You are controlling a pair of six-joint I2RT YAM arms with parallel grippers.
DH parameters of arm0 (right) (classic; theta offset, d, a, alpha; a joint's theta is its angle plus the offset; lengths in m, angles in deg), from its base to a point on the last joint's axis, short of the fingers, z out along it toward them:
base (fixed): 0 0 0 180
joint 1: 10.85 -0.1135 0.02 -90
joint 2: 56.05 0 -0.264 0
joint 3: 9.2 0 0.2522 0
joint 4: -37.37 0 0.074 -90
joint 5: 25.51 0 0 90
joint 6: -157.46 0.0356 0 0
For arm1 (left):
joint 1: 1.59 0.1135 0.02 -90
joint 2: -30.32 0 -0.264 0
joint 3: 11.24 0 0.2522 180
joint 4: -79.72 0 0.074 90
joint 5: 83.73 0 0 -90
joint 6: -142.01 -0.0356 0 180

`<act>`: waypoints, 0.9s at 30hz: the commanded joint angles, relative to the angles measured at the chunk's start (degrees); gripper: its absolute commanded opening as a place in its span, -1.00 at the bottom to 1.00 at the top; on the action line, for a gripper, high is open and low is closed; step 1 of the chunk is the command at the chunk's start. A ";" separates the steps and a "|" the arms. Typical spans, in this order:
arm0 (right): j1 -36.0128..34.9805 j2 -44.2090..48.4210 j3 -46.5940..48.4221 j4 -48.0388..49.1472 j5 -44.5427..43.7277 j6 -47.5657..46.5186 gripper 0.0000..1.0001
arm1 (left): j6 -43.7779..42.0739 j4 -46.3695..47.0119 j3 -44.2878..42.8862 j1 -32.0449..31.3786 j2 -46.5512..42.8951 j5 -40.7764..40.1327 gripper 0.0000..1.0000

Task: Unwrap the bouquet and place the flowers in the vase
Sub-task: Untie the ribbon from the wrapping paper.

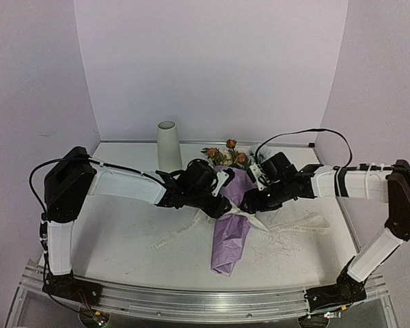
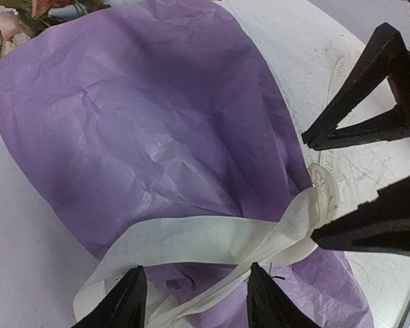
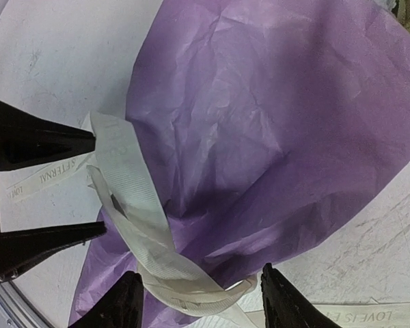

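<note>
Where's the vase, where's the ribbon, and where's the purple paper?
vase (image 1: 168, 147): top view, middle of its off-white side.
cream ribbon (image 2: 212, 239): left wrist view, flat band crossing the paper.
purple paper (image 3: 273, 123): right wrist view, crinkled middle of the wrap.

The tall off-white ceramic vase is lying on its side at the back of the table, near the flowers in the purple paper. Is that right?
Not quite. The tall off-white ceramic vase is not lying on its side. It stands upright, mouth up, at the back of the table, near the flower heads of the bouquet in purple crinkled paper. The top external view shows this.
</note>
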 commanded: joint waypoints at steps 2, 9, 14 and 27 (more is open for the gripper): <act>-0.67 -1.64 0.31 -2.00 -0.91 2.20 0.07 | -2.23 -1.38 -3.95 -0.19 2.64 2.55 0.01; -0.67 -0.62 -1.38 -2.57 -3.74 2.92 -0.29 | -2.08 -3.09 -4.82 -0.18 3.39 1.85 -0.20; -0.67 0.83 -2.69 -3.96 -7.15 2.45 -0.57 | -0.25 -4.28 -2.57 -0.19 1.48 -3.94 -0.56; -0.67 4.81 -6.65 -7.25 -16.32 2.83 -0.77 | 9.06 -4.31 7.15 -0.12 -7.29 -15.08 -0.99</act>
